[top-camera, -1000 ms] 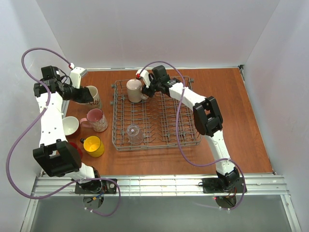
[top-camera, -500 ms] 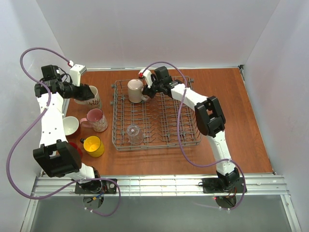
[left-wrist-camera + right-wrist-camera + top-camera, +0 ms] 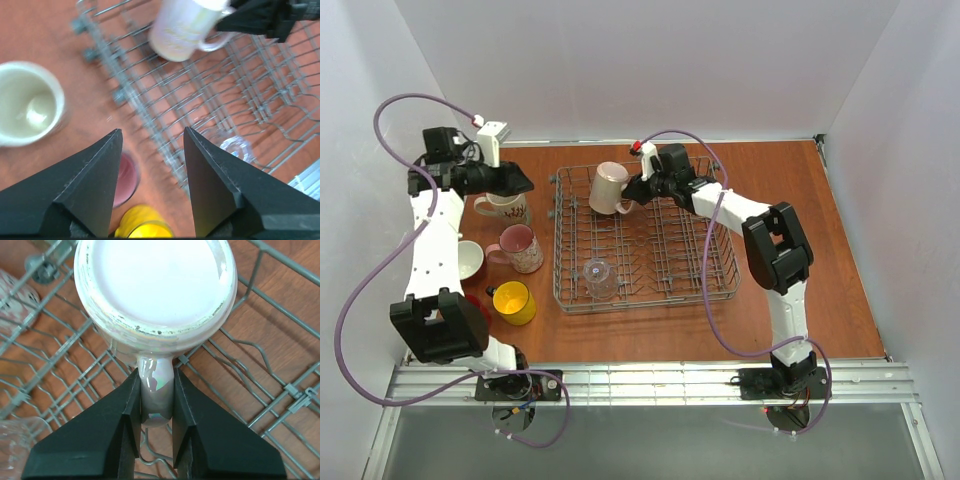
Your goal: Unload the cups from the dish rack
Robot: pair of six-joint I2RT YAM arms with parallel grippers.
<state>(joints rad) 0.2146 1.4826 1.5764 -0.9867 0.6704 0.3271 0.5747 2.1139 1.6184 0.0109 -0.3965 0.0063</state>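
Top view: right claw [image 3: 633, 189] was at the far-left corner of the dish rack [image 3: 670, 262], with a tilted beige mug [image 3: 608, 188] at its tip. The grip itself was not legible from above.

Right wrist view settled it. The right claw [image 3: 156, 376] had both jaws pressed flat on either side of the mug's handle [image 3: 156, 390]. The beige mug [image 3: 155, 285] had its base facing the lens, with rack wires [image 3: 260, 405] beneath. No view showed whether the mug touched the tines.

Left claw [image 3: 520, 183] hung above the tabletop [image 3: 800, 250], left of the rack and over a patterned cream mug [image 3: 503, 207]. Only the left wrist view gave its state — left claw [image 3: 152, 131] was partly open and held nothing. The same view showed:
- the cream mug [image 3: 27, 102] upright, mouth open to the lens
- the pink mug [image 3: 125, 172] between the jaws, far below them
- the yellow mug [image 3: 145, 230] at the bottom edge
- the beige mug [image 3: 182, 27] and right claw [image 3: 240, 17] from the opposite side, blurred

Clear glass [image 3: 600, 278] stood in the near-left part of the rack. From the left wrist it [image 3: 237, 147] was only a faint outline among the wires.

On the tabletop left of the rack were a pink mug [image 3: 520, 247], a white cup [image 3: 467, 260] and a yellow mug [image 3: 512, 302]. A red mug [image 3: 472, 297] was mostly hidden by the left arm.
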